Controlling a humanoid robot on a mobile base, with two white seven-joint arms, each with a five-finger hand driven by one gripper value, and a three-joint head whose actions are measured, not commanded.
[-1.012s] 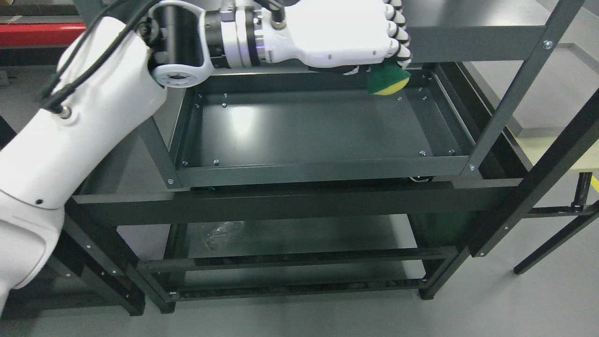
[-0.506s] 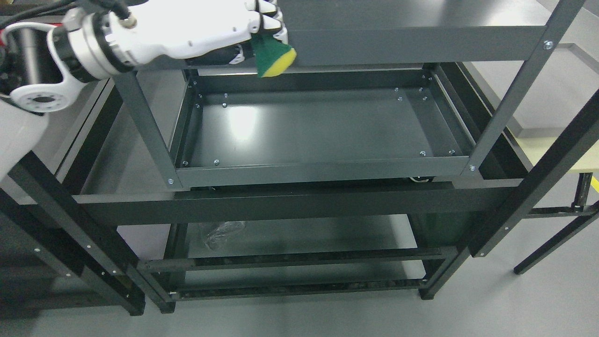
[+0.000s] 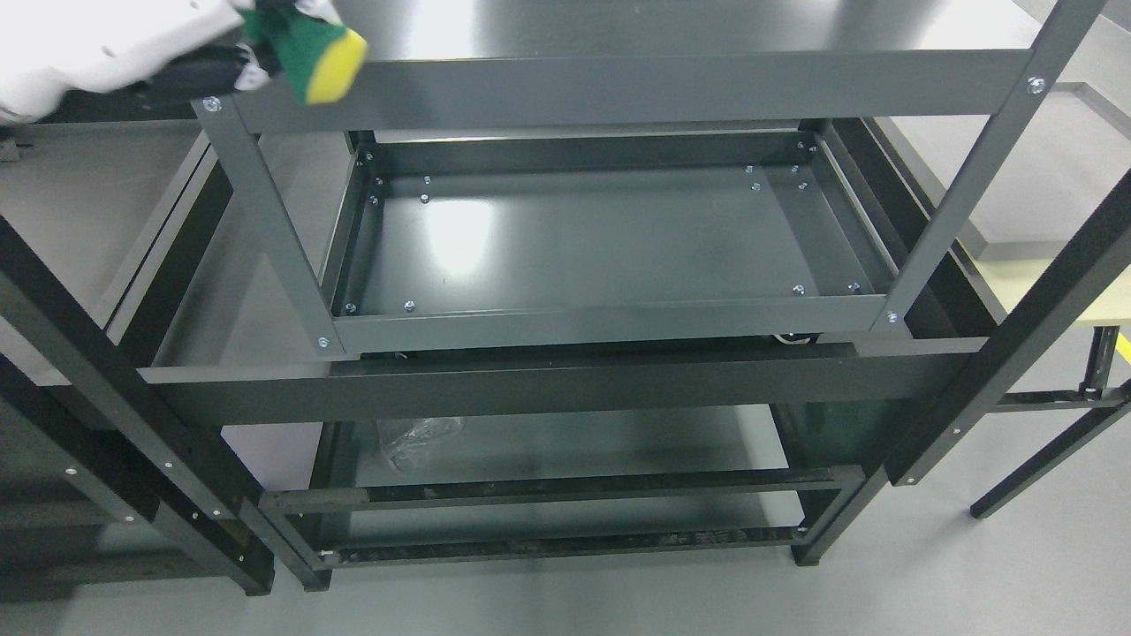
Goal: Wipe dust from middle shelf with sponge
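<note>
No readable text, labels, brands, numbers or signs.

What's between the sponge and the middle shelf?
In the head view, the top shelf's front rail crosses between the sponge, in the left hand, and the bare middle shelf.

A green and yellow sponge point(image 3: 314, 53) is held by the white left hand point(image 3: 106, 49); the shelf rack point(image 3: 610, 322) is coloured dark grey.

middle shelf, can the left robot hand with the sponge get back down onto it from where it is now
Probably yes. The left robot hand holds the sponge at the top left corner, level with the top shelf rail. The middle shelf is bare and open at the front, so only the rail and corner post need clearing.
</note>
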